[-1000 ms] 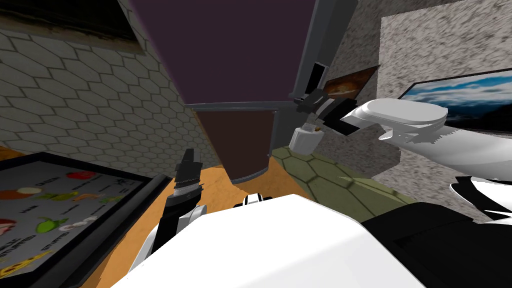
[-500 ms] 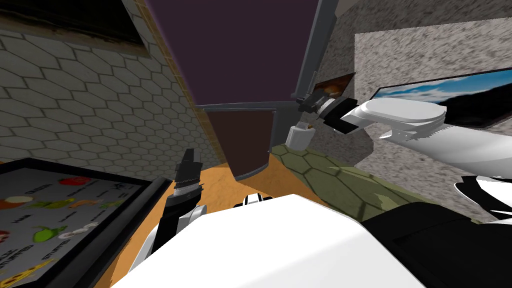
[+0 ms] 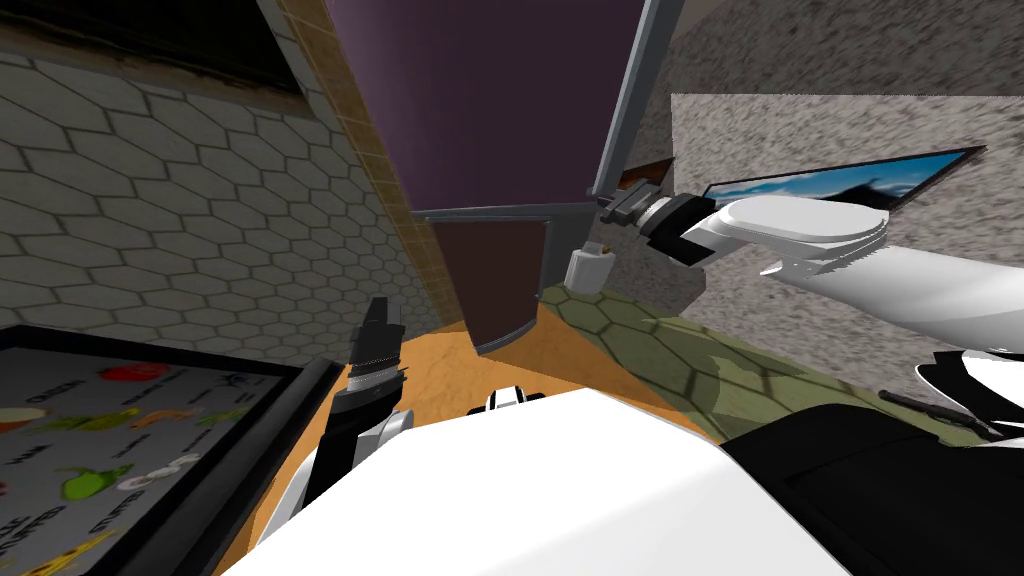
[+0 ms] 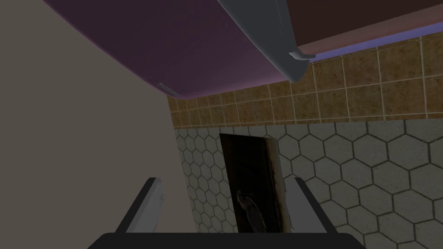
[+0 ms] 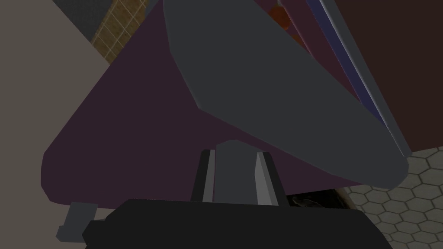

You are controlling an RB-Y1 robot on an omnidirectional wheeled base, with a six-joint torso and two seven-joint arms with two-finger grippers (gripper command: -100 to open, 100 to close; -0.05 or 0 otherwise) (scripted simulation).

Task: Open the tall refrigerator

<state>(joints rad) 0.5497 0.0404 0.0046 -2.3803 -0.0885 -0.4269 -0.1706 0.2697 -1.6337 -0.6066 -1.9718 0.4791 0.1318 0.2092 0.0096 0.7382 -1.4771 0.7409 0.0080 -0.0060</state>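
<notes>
Right wrist view is giving me the clearest read: my right gripper (image 5: 234, 154) is clamping both blades against the sides of a stub of the grey handle (image 5: 281, 86), so I'm holding it firmly. The refrigerator (image 3: 490, 100) is standing straight ahead of me in the head view, a tall purple upper door over a darker reddish-brown lower door (image 3: 495, 280). The handle is running up the right edge of the upper door, and my right arm is reaching in from the right to its bottom end. My left gripper (image 3: 378, 325) is hanging low near my chest, pointing up, well apart from the refrigerator. Its fingers (image 4: 149, 207) are standing wide apart in the left wrist view with nothing between them, facing a hex-tiled wall (image 4: 367, 173).
</notes>
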